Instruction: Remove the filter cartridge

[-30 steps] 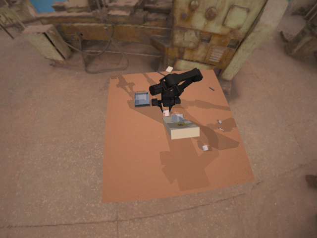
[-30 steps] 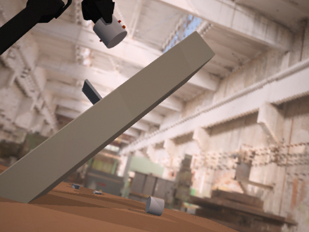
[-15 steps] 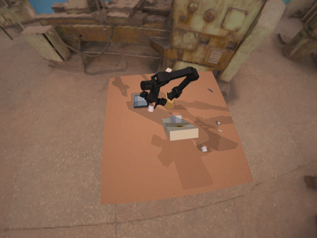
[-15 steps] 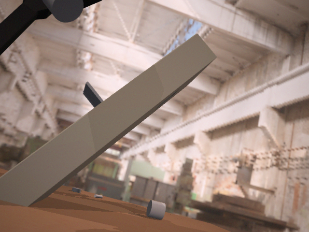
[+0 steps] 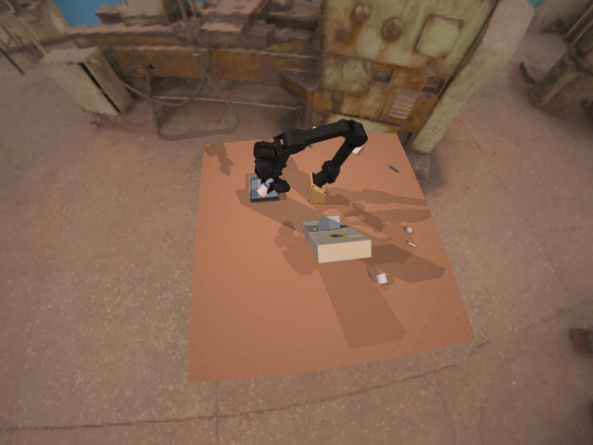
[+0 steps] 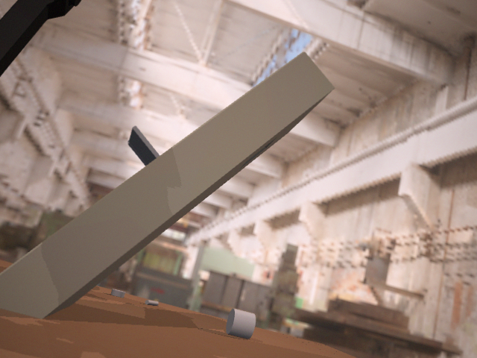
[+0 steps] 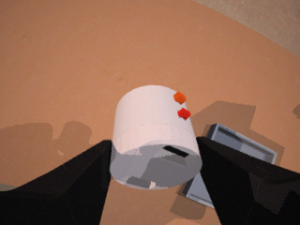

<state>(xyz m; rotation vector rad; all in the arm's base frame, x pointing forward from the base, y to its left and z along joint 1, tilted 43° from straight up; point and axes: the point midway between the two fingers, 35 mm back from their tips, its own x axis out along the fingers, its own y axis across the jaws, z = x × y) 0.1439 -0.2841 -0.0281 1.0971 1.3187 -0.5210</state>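
The white round cartridge [image 5: 262, 189] [image 7: 152, 117] is out of the panel, with two small red-orange studs on its side and a dark slot on its grey face. My gripper [image 5: 268, 184] [image 7: 154, 146] is shut on it, one finger on each side. The blue-grey tray [image 5: 263, 199] [image 7: 199, 188] shows lower right of the cartridge in the wrist view, partly hidden by a finger. In the top view the cartridge overlaps the tray; its height is hard to tell. The tilted service panel [image 5: 344, 250] [image 6: 173, 173] has an empty dark opening in a yellow ring.
A grey flap [image 5: 329, 222] [image 6: 143, 148] stands up from the panel. A yellow wedge-shaped block [image 5: 316, 195] stands between tray and panel, by the arm. A white cylinder [image 5: 382, 278] [image 6: 241, 324] and small white pieces lie right of the panel. A dark stick [image 5: 393, 168] lies far right.
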